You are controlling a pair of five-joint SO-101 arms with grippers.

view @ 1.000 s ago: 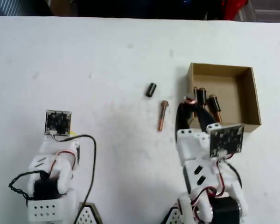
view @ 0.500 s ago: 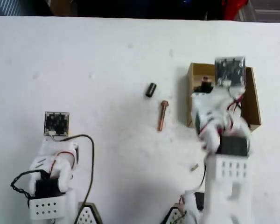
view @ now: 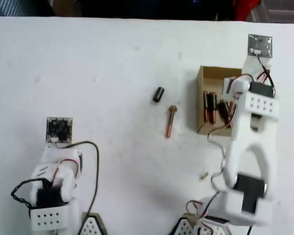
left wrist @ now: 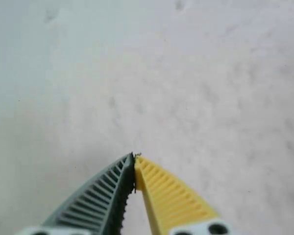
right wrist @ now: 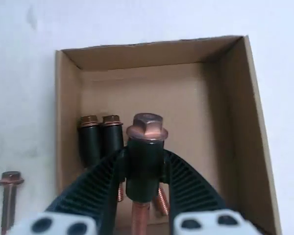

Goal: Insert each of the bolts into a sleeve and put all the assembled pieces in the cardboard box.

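While clamped on one sleeved bolt (right wrist: 146, 132), right gripper (right wrist: 144, 159) hangs over the cardboard box (right wrist: 242, 122). Inside, two sleeved bolts (right wrist: 88, 142) lie side by side; further copper shanks (right wrist: 161, 201) cannot be counted. Loose on white table (view: 88, 63): one copper hex bolt (view: 171, 121), one black cylindrical sleeve (view: 158, 94). Left gripper (left wrist: 134, 164): ridged fingers together, above the table.

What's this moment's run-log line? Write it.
right gripper: shut on copper bolt in black sleeve, over brown cardboard box | left gripper: shut, empty | loose copper bolt, loose black sleeve: on white table
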